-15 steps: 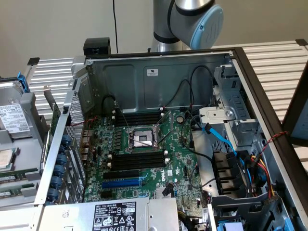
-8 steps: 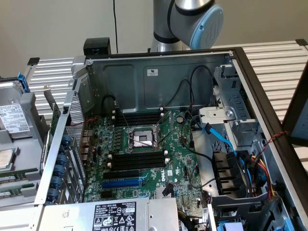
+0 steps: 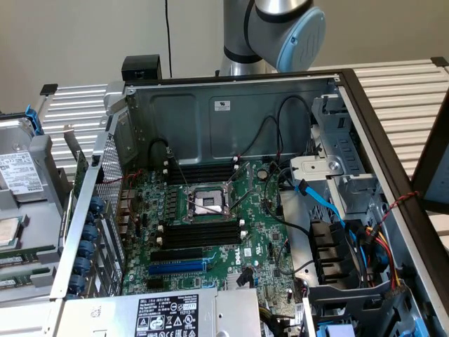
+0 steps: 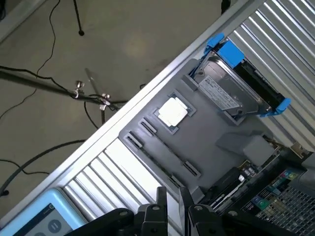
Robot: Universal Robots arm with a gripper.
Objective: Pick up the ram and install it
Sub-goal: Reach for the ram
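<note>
Gray tray (image 4: pixel 206 147), ram (image 4: pixel 230 183) lengthwise along case (image 3: pixel 182 119)

A robotics lab, with robot arm (image 3: pixel 280 28), opened computer case (image 3: pixel 231 116), aluminium bench (image 3: pixel 410 88).

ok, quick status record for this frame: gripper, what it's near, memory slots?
gripper: open, holding nothing
nearest: grey tray beside the case, carrying a hard drive in a blue caddy
case: open, motherboard exposed
memory slots: black, look empty, either side of the CPU socket
</note>
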